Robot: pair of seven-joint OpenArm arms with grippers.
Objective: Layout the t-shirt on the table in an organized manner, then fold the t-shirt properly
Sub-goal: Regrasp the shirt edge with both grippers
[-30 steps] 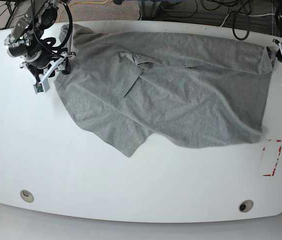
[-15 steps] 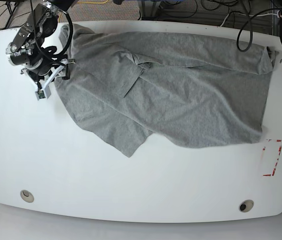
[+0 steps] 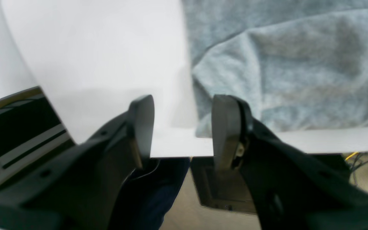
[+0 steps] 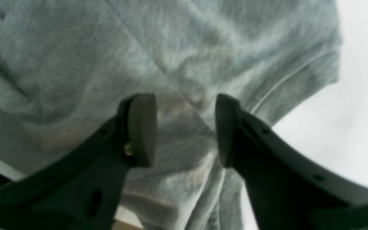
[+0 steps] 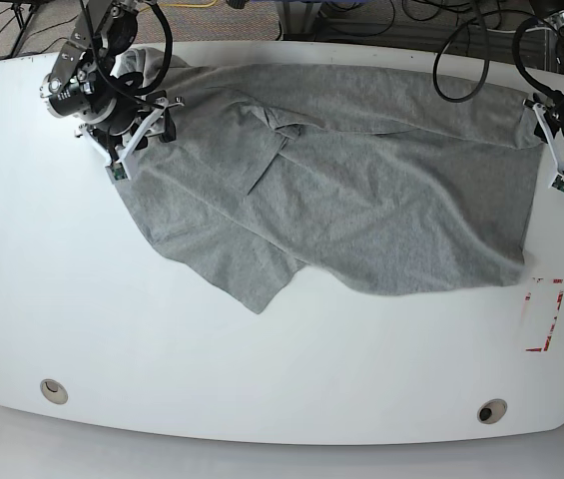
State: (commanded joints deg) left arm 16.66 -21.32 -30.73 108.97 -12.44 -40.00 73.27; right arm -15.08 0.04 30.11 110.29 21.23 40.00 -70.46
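A heather-grey t-shirt [image 5: 361,190] lies spread but rumpled across the far half of the white table [image 5: 262,369], plain side up, one sleeve folded over near its middle and a lower corner trailing toward the near edge.

The right gripper [image 4: 185,127] hangs directly above the shirt's end: grey cloth fills the gap between its jaws and spreads beyond both, with a stitched hem running just outside one jaw toward bare table. The jaws stand moderately apart, nothing between the pads; whether the tips touch the fabric cannot be told.

At the opposite end, the left gripper [image 3: 182,127] sits at the table's edge. The shirt lies ahead of and beside one jaw, its bunched corner ending just beyond that fingertip; the other jaw faces bare white tabletop. These jaws too are parted by a moderate gap and hold nothing.

In the base view, a red-and-white tape mark [image 5: 544,316] lies near the shirt's corner on the left arm's side.
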